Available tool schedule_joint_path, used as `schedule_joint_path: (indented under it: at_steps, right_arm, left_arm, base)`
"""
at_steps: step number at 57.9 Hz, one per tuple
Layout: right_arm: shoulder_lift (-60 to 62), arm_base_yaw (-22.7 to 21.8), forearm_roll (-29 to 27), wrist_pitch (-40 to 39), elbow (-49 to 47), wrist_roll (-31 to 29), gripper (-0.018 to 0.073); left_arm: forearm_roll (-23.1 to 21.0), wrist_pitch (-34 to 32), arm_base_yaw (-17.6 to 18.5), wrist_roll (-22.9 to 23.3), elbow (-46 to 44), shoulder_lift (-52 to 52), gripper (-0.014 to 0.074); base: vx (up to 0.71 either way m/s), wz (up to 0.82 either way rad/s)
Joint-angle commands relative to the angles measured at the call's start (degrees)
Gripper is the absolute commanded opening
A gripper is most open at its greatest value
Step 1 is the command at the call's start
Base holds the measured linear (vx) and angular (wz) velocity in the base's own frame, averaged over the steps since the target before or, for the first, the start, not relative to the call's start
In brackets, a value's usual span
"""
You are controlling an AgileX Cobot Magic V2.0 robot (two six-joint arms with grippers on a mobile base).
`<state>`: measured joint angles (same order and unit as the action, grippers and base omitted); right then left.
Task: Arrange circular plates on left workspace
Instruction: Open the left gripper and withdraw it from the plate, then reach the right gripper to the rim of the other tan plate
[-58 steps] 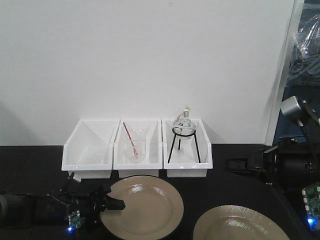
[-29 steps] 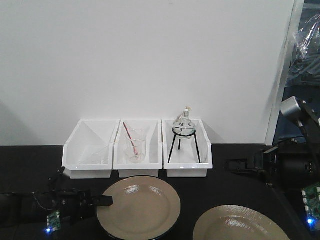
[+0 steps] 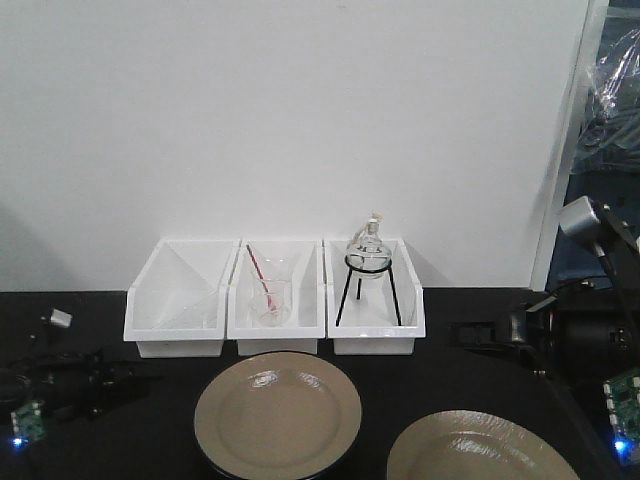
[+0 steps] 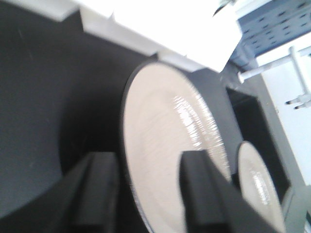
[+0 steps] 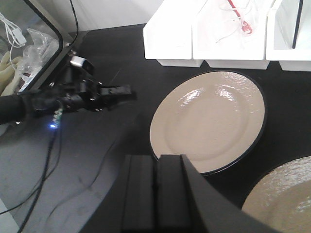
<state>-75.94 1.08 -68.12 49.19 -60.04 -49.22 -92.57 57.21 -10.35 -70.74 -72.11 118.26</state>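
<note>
My left gripper [image 4: 148,160] is empty with its jaws apart, well to the left of the first circular plate [image 3: 277,415], which lies flat on the black countertop [image 3: 440,375] just before the middle white bin [image 3: 276,322]. My right gripper [image 5: 156,162] has its fingers pressed together on nothing. The second circular plate [image 3: 482,450] lies flat at the right, so I judge one plate placed and this one yet to go left.

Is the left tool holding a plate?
No, the left tool sits apart from the nearest plate, with bare countertop between them.
</note>
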Motion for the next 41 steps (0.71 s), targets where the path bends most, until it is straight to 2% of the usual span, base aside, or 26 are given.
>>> schedule_joint_path:
  at_steps: [1, 4, 8, 13, 16, 23, 28, 35, 41]
  right_arm:
    - [1.38, -0.16, -3.11, -0.49, -2.05, 1.88, 0.0023]
    - [1.38, -0.16, -3.07, -1.12, -2.05, 4.06, 0.0023]
    - [0.99, -0.29, -2.82, -1.93, -2.05, 7.01, 0.0023]
    - [-0.43, -2.53, -2.89, -0.21, -2.05, 9.99, 0.0023]
    - [-2.1, -5.55, -3.29, 3.62, -2.05, 11.24, 0.0023]
    - [-5.83, -13.86, -3.36, 12.74, -2.05, 10.96, 0.0023]
    - [-7.76, -20.38, -2.53, 16.45, -1.87, 9.6, 0.0023]
    - [-10.16, -27.64, 2.38, 17.46, -1.87, 9.37, 0.0023]
    - [-12.58, -31.06, 8.01, 17.21, -1.87, 9.91, 0.0023]
  left_arm:
    - [0.62, 6.38, -2.34, 4.73, -1.58, -7.35, 0.0214]
    - [3.83, 8.6, -3.42, 7.18, -1.58, -9.12, 0.0112]
    - [8.96, 11.81, -4.02, 7.72, -1.58, -11.65, -0.0009]
    - [14.58, 14.48, -4.01, 8.0, -1.58, -14.54, -0.0007]
    - [17.25, 14.8, -4.01, 9.0, -1.15, -16.55, -0.0003]
    - [18.13, 14.57, -4.01, 9.33, 2.18, -21.97, -0.0001]
    - [18.13, 13.98, -4.01, 9.23, 5.89, -26.02, 0.0]
    - [18.13, 12.34, -4.01, 9.23, 11.06, -31.4, -0.0001]
    - [18.13, 11.14, -4.01, 9.08, 15.39, -35.41, -0.0001]
  base:
    - [0.0, 0.0]
    - [0.0, 0.0]
    - [0.0, 0.0]
    - [0.0, 0.0]
    - [0.0, 0.0]
    - [0.0, 0.0]
    - [0.0, 0.0]
    - [0.0, 0.0]
    - [0.0, 0.0]
